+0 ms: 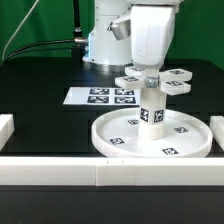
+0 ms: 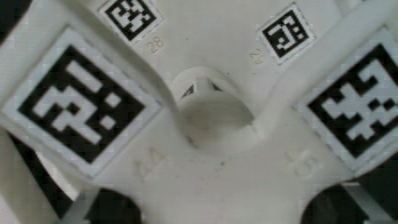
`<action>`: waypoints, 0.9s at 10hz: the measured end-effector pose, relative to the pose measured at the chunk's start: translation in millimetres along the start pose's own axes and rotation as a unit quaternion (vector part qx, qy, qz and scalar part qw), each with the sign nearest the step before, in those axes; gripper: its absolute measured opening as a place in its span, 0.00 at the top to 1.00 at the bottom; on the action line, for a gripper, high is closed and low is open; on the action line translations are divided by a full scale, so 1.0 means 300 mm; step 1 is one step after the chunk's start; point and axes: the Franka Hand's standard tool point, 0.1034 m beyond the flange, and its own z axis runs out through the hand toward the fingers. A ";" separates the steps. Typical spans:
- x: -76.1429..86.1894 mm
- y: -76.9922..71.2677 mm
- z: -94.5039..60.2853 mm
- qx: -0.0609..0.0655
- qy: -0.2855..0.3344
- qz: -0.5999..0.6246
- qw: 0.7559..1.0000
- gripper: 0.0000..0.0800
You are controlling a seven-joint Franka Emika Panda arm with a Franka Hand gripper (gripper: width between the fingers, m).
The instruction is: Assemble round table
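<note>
The large round disc (image 1: 120, 150) lies on the black table near the front. The short thick cylinder (image 1: 152, 112) stands upright on its central hub. The cross-shaped piece (image 1: 175, 82) sits level on top of the cylinder. My gripper (image 1: 150, 70) comes straight down onto the middle of the cross and is shut on it. In the wrist view the cross-shaped piece (image 2: 214, 110) fills the picture, with tagged arms spreading out. My gripper (image 2: 217, 205) has dark fingers at both sides of the white centre. The join between cross and cylinder is visible in the exterior view.
The marker board (image 1: 100, 97) lies flat behind the disc. A long white rail (image 1: 60, 172) runs along the front edge. Shorter rail ends stand at the exterior view's left (image 1: 6, 128) and right (image 1: 216, 125). The arm's base (image 1: 100, 40) stands at the back.
</note>
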 end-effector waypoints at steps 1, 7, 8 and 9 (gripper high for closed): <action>0.000 0.001 0.000 -0.003 0.003 0.039 0.999 0.45; 0.005 0.000 0.000 0.004 0.019 0.317 0.948 0.45; 0.009 -0.001 0.000 0.009 0.022 0.375 0.927 0.45; 0.013 -0.001 -0.001 0.014 0.028 0.433 0.901 0.45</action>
